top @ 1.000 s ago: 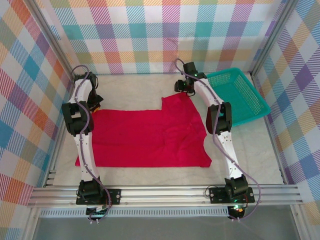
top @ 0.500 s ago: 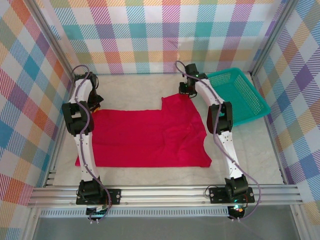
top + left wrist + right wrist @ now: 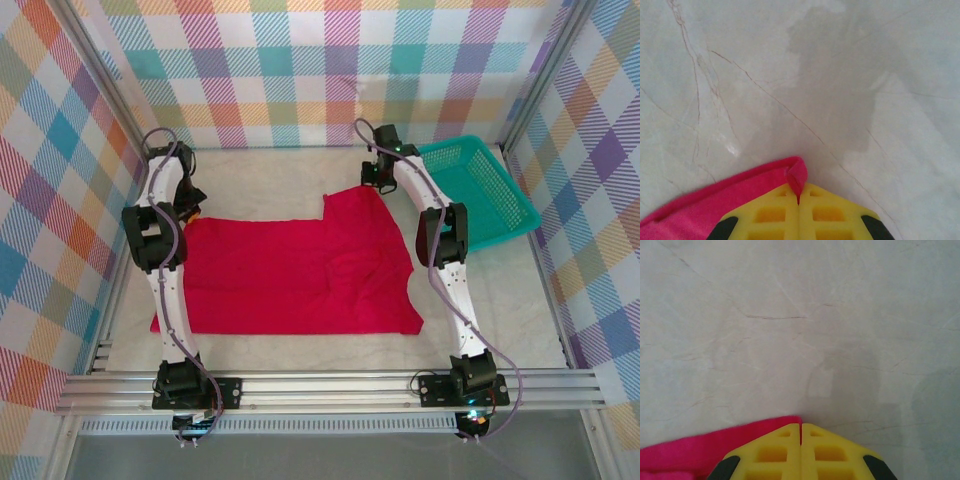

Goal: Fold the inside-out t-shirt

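Red inside-out t-shirt (image 3: 300, 275) lies spread flat on the marbled table (image 3: 270, 175), light, limp and sure to sag, so you take it along its far edge, where your left gripper (image 3: 799, 196) and right gripper (image 3: 800, 430) each pinch closed on a corner of cloth.

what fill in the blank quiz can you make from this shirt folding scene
1. The t-shirt lying on the table is bright ____.
2. The teal basket stands at the table's ____ side.
3. The left gripper and the right gripper are each ____ on the shirt's edge.
Missing words: red; right; shut.
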